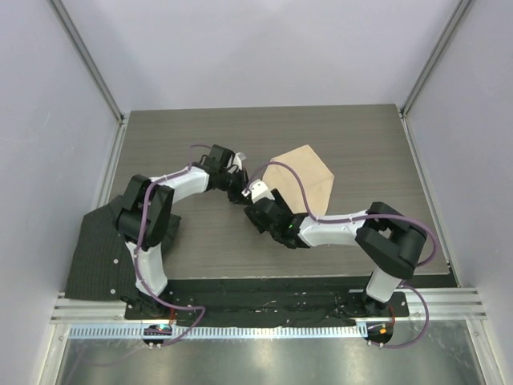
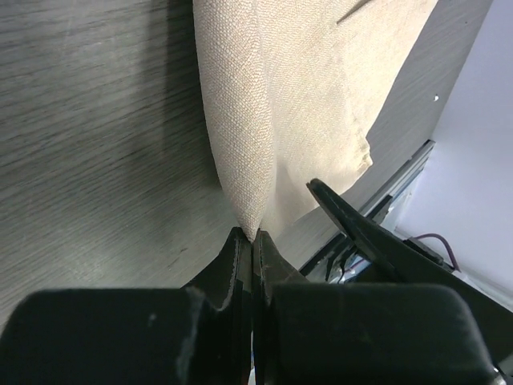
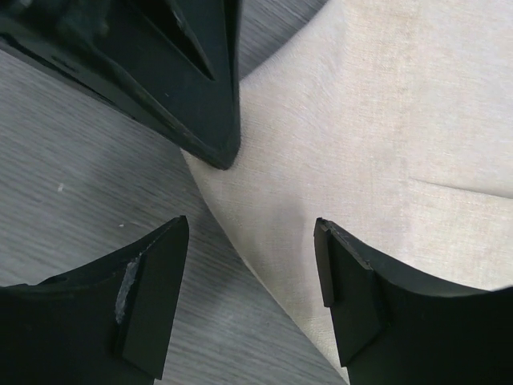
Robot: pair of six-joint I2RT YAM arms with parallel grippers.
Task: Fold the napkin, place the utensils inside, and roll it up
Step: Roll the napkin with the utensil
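One step of three looks under way, and none is finished. The napkin (image 1: pixel 300 178) lies right of centre towards the far side of the bench (image 1: pixel 240 128). Its outline is irregular and part of it seems doubled over (a partial fold, as I judge it, not a neat one). The left hand (image 2: pixel 253 241) is clamped on the napkin's near-left corner, and the cloth runs out in a raised ridge from its closed fingertips. The right hand (image 3: pixel 250 265) hovers just beside it with its jaws apart, straddling the napkin's edge and gripping nothing. No utensils can be made out in any view, so placing them inside and rolling the napkin up both seem left to do. A dark ribbed cloth (image 1: pixel 100 249) sits at the near left, well apart.
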